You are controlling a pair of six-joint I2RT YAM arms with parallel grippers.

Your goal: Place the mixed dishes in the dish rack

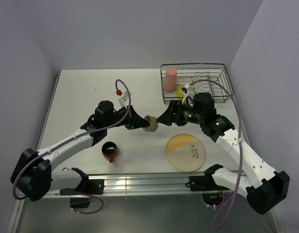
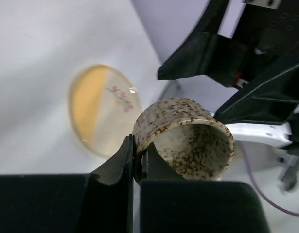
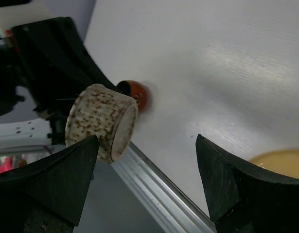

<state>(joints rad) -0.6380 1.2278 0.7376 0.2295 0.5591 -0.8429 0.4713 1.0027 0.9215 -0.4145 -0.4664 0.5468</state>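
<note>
My left gripper [image 1: 142, 122] is shut on the wall of the tiny greyish-beige speckled cup [image 1: 150, 123], holding it on its side above the table; one finger is inside the cup [image 2: 185, 138] and one outside. My right gripper [image 1: 165, 118] is open, facing the cup's base [image 3: 103, 121] and just right of it, not touching. The pink tumbler [image 1: 169, 79] and lime-green bowl [image 1: 182, 91] sit in the dish rack [image 1: 222, 77]. The orange mug [image 1: 109, 151] and pale-yellow plate [image 1: 186, 152] rest on the table.
The rack stands at the back right against the wall. An aluminium rail [image 1: 139, 183] runs along the table's near edge. The plate also shows in the left wrist view [image 2: 98, 109], and the mug in the right wrist view [image 3: 138, 92].
</note>
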